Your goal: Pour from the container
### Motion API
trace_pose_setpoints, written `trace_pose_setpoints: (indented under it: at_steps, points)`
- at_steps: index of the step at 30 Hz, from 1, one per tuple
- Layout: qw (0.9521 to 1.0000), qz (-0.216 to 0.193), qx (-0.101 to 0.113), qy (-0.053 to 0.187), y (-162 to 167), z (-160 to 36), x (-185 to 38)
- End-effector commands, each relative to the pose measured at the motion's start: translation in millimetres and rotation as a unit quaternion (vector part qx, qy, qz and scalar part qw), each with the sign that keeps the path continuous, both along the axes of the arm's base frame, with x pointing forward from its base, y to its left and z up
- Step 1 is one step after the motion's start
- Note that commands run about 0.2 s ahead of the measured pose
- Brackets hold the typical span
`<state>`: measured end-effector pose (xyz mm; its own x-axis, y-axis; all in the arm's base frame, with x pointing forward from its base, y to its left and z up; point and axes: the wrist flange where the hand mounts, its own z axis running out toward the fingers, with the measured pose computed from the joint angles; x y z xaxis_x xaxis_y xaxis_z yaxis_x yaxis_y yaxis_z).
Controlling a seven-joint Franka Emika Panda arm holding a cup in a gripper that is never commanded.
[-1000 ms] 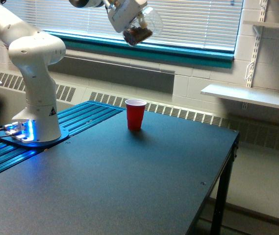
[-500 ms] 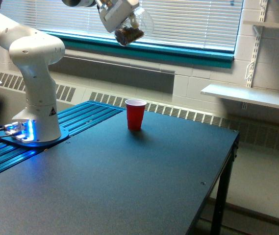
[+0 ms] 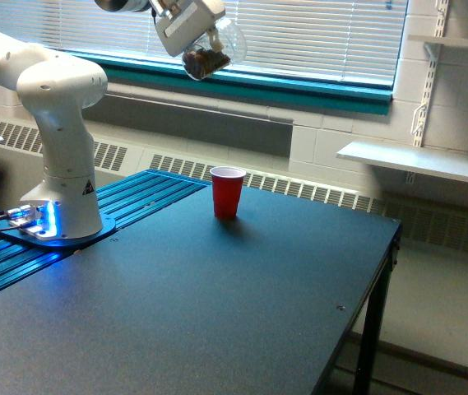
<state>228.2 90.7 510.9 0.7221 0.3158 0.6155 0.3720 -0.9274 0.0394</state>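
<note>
The container (image 3: 215, 48) is a small clear rounded cup with brown granular contents settled at its lower side. It hangs tilted high up near the top of the exterior view, in front of the window blinds. My gripper (image 3: 199, 37) is shut on it; the white hand covers most of the fingers. A red cup (image 3: 227, 192) with a white rim stands upright on the dark table (image 3: 217, 313), well below the container and slightly to the exterior view's right of it.
The arm's white base (image 3: 62, 140) stands at the exterior view's left on a blue ribbed plate (image 3: 135, 202). A window sill and radiator run behind the table. A white shelf (image 3: 419, 160) is mounted on the wall at the right. The table's edge falls off at the right.
My gripper has carried the container toward the exterior view's left. The red cup has not moved.
</note>
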Motion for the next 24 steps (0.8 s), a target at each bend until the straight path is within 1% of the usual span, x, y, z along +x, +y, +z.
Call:
trace_pose_setpoints:
  at_steps: [1,4,13,24]
  points:
    - [0.9994,0.023,-0.021,0.016,7.1,-18.2,-3.8]
    - [0.9989,0.030,-0.030,0.018,12.6,-20.6,-4.1]
    - [0.9977,0.042,-0.046,0.025,34.7,-28.9,-4.0]
    - [0.9955,0.052,-0.067,0.041,59.2,-43.3,-3.1]
